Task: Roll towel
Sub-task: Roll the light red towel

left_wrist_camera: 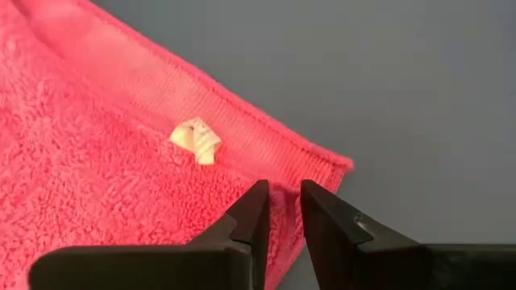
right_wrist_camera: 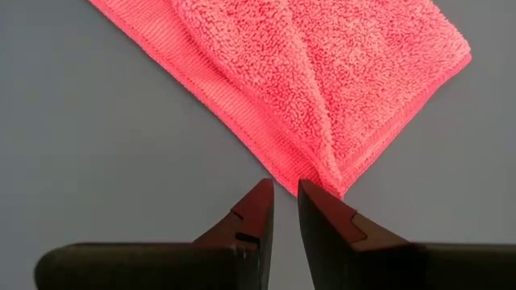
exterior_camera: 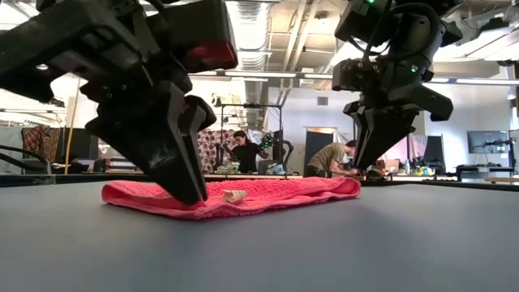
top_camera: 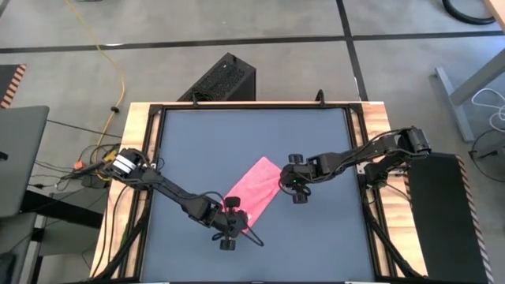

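The pinkish-red towel [top_camera: 254, 189] lies folded into a strip on the dark tabletop, slanting from far right to near left. Its white tag [left_wrist_camera: 196, 141] sits by the hem at the near end and also shows in the low view [exterior_camera: 235, 195]. My left gripper [top_camera: 233, 218] is down on the towel's near end, its fingers almost together. My right gripper [top_camera: 288, 183] stands over the towel's far right corner [right_wrist_camera: 339, 187], its fingers almost together with only bare table in the gap. My left gripper has the towel's hem [left_wrist_camera: 282, 184] between its two fingers, close to the near corner [left_wrist_camera: 343, 161] and beside the tag. The fingers come from above, slanting down, and reach the cloth at table level [exterior_camera: 188, 195]. The towel lies flat and slack on the table. My right gripper's fingers point down at the folded corner; one fingertip [right_wrist_camera: 322, 205] overlaps it, but I cannot tell whether it touches.
A black box [top_camera: 225, 79] stands just beyond the table's far edge. A wooden frame [top_camera: 142, 142] borders the tabletop. A thin dark cable [top_camera: 254, 237] lies by my left gripper. People [exterior_camera: 243, 154] work in the room beyond the table.
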Controlling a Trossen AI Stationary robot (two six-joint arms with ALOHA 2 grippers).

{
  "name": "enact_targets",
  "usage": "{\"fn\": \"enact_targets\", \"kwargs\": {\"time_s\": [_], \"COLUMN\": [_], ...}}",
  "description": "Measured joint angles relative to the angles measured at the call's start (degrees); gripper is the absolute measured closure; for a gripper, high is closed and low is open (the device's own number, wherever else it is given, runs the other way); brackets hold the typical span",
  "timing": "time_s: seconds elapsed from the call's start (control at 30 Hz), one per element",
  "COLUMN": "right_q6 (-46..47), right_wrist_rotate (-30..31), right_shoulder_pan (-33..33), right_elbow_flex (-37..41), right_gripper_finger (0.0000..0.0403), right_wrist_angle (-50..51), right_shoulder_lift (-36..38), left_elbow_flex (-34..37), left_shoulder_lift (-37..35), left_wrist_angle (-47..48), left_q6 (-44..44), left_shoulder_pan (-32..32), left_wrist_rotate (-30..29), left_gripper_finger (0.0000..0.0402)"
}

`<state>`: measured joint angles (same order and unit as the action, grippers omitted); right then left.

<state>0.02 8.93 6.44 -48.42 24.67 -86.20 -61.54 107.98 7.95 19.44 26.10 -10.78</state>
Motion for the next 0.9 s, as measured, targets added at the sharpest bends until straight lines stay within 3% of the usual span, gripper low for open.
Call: {"fn": "enact_targets", "kwargs": {"time_s": [0.17,0.57,0.9], "right_q6": [0.2,-0.4,0.0], "right_wrist_rotate": [0.0,0.0,0.0], "right_shoulder_pan": [0.3,0.3,0.7], "right_elbow_flex": [0.0,0.0,0.0], "right_gripper_finger": [0.0316,0.0316,0.0316], "right_wrist_angle": [0.0,0.5,1.3], "right_shoulder_lift": [0.0,0.0,0.0], "left_elbow_flex": [0.0,-2.8,-2.8], "left_shoulder_lift": [0.0,-2.1,-1.0], "left_wrist_angle": [0.0,-1.5,-5.4], "left_q6": [0.8,-2.0,1.4], "left_shoulder_pan": [0.0,0.0,0.3], "left_wrist_rotate": [0.0,-1.7,1.7], "left_gripper_finger": [0.0396,0.0401,0.0401]}}
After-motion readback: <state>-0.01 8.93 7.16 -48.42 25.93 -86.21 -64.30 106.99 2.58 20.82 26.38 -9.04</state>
